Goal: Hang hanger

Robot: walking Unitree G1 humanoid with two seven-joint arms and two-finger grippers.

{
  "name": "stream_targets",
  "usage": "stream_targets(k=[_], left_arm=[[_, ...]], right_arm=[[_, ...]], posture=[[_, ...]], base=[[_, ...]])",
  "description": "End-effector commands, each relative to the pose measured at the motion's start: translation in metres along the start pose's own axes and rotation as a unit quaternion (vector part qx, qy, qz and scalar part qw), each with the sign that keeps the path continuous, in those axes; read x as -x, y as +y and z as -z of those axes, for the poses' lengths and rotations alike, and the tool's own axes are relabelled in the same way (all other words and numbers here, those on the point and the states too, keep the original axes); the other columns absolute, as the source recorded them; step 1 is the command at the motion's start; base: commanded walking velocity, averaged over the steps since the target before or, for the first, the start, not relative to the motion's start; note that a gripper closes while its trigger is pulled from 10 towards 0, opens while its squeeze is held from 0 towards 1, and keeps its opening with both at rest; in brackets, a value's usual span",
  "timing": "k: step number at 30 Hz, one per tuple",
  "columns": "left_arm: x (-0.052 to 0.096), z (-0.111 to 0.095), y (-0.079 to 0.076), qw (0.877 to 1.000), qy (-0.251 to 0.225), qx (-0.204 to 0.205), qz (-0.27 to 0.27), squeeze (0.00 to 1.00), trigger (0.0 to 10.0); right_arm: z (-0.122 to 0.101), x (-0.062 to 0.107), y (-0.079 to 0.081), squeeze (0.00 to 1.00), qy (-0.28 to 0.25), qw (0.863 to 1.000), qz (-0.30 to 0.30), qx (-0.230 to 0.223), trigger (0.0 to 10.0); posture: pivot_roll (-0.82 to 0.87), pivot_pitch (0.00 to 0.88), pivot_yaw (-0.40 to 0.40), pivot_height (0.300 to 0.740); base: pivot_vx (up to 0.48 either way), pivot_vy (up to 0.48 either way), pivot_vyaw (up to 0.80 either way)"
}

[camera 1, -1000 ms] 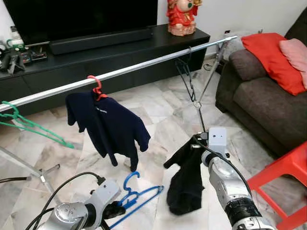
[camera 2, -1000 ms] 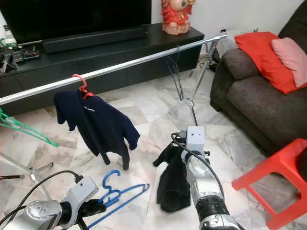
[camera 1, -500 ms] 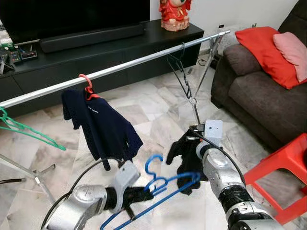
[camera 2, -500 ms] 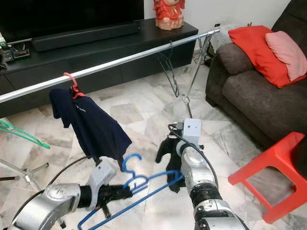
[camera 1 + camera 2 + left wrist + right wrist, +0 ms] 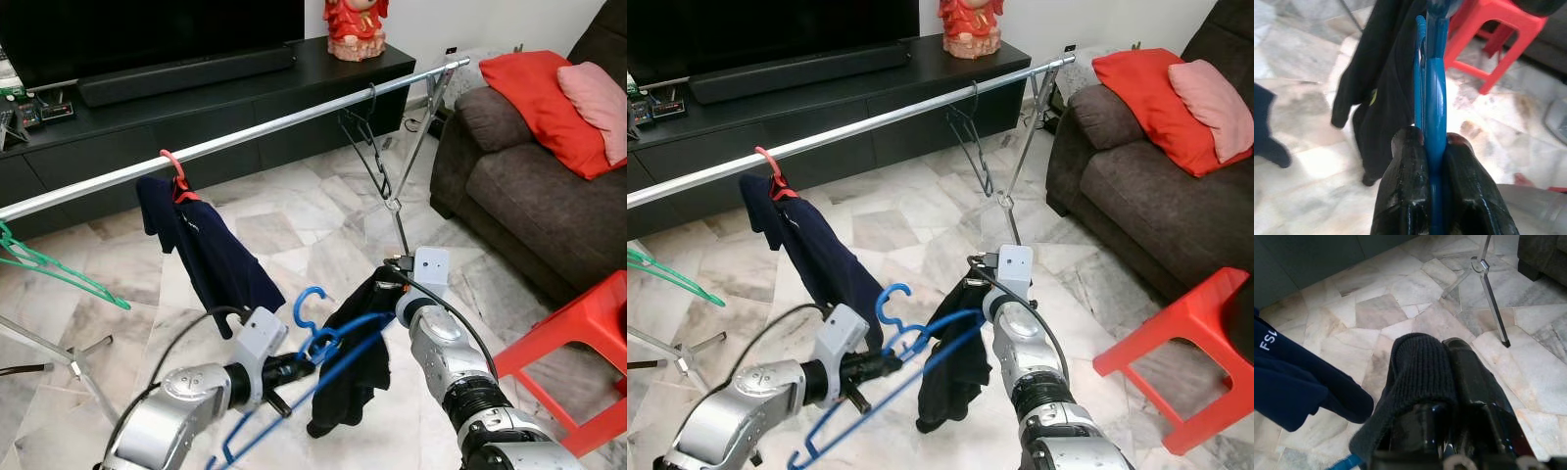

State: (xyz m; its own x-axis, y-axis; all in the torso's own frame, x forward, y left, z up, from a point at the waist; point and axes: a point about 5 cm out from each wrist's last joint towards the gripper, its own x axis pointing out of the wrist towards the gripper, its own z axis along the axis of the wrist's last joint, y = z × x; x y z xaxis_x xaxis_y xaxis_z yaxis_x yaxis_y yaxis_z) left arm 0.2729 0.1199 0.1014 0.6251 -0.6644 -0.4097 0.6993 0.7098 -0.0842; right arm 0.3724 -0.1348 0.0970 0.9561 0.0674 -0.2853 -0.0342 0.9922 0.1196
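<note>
Slippage is the main worry here. The left gripper [image 5: 1432, 171] is clamped on the blue hanger [image 5: 323, 367], which is held low in front of the robot, well below the rail [image 5: 284, 122], with one end in front of the black garment [image 5: 353, 377]. The right gripper [image 5: 1447, 382] is pinched on a fold of that garment near its top edge, holding it up just beside the hanger.

The cloth hangs mostly to one side of the hanger, so if the right gripper lets go too soon, the garment would likely fall onto the floor. The pinch on the hanger is narrow, and it could twist in the grip as weight comes on.

Lifting to the rail, the hook [image 5: 306, 305] could snag the navy shirt [image 5: 211, 255] hanging close by, or miss the rail if the hanger tilts.
</note>
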Motion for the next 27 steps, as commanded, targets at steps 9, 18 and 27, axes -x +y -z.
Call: stream_targets(k=[9,18,27], left_arm=[[-0.003,-0.010,0.000,0.999,-0.038,0.034,0.004,0.00,10.0],[-0.010,-0.013,-0.003,0.996,-0.061,0.070,-0.010,0.00,10.0],[-0.019,-0.016,0.015,0.981,-0.060,0.113,-0.143,0.00,10.0]], right_arm=[[-0.003,0.000,0.000,0.00,-0.012,1.000,-0.025,0.001,10.0],[-0.007,0.002,0.008,0.00,-0.014,0.997,-0.057,-0.047,10.0],[-0.014,0.005,0.006,0.00,-0.029,0.997,-0.041,-0.064,10.0]], posture=[[0.08,0.154,-0.026,0.740],[0.07,0.142,-0.028,0.740],[0.07,0.140,-0.033,0.740]], base=[[0.000,0.000,0.00],[0.000,0.000,0.00],[0.000,0.000,0.00]])
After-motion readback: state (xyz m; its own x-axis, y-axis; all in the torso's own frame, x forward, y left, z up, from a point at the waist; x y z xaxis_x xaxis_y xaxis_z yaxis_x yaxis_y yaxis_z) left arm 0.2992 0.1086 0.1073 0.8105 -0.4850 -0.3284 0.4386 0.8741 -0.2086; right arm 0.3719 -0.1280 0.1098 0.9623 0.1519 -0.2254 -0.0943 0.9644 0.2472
